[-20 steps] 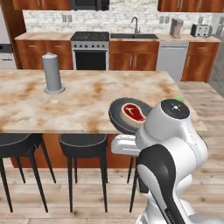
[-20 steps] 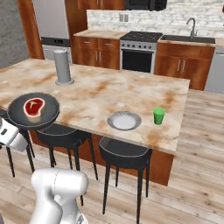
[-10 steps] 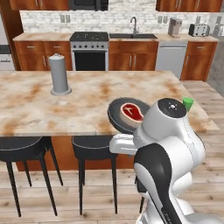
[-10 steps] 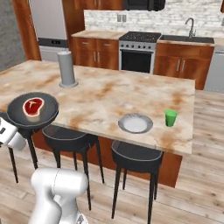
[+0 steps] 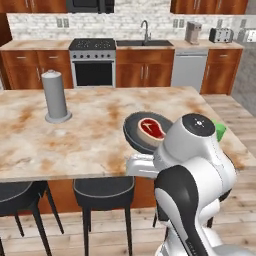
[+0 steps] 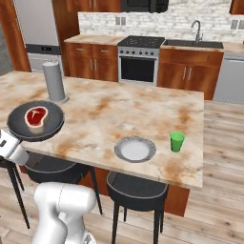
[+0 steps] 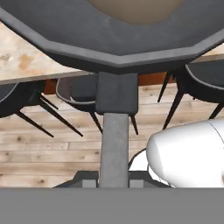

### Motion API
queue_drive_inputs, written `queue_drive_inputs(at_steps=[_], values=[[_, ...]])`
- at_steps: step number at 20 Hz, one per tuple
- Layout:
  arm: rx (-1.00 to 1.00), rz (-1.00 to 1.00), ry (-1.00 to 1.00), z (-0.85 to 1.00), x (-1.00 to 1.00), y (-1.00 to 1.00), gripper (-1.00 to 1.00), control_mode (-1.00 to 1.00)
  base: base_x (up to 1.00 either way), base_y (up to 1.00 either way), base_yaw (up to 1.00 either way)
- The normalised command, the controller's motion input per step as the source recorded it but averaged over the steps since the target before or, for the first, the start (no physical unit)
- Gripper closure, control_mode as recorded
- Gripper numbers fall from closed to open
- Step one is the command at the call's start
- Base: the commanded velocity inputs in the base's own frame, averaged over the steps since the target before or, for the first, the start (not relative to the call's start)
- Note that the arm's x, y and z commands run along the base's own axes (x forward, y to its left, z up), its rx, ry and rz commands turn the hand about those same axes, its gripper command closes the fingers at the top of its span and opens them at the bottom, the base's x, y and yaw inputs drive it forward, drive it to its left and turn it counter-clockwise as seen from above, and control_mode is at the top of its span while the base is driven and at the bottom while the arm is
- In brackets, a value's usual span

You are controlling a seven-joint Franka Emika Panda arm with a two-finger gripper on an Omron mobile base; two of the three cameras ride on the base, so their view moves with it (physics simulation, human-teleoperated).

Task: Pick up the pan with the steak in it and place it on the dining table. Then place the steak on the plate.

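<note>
The black pan (image 6: 35, 120) hangs level over the near edge of the dining table (image 6: 105, 112), with the red steak (image 6: 36, 116) lying in it. My gripper (image 6: 13, 144) is shut on the pan's handle (image 7: 114, 144), low at the pan's near side. In the left base view the pan (image 5: 136, 134) and steak (image 5: 151, 128) show just behind my white arm. The hand view looks into the pan's grey inside (image 7: 118, 35). The grey plate (image 6: 135, 149) lies on the table near its front edge, well to the right of the pan.
A green cup (image 6: 177, 141) stands right of the plate. A tall grey cylinder (image 6: 54, 81) stands on the table's far left part. Black bar stools (image 6: 136, 190) line the table's near side. Stove and sink counters run along the back wall.
The base has driven, so the whole scene has shifted and the table looks closer. The pan with the steak stays in my grip, at the same spot relative to the arm.
</note>
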Motion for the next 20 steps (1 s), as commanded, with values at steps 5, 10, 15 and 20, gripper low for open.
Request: queue_drive_inputs(at_steps=[5, 10, 15, 20], values=[[0.00, -0.03, 0.00, -0.05, 0.30, 0.00, 1.00, -1.00, 0.46, 0.00, -0.05], [0.00, -0.09, 0.00, -0.13, 0.74, 0.00, 1.00, -1.00, 0.00, 0.00, 0.00], [0.00, -0.12, 0.00, -0.15, 0.69, 0.00, 1.00, -1.00, 0.00, 0.00, 0.00], [0.00, -0.12, 0.01, -0.18, 0.61, -0.01, 1.00, -1.00, 0.00, 0.00, 0.00]])
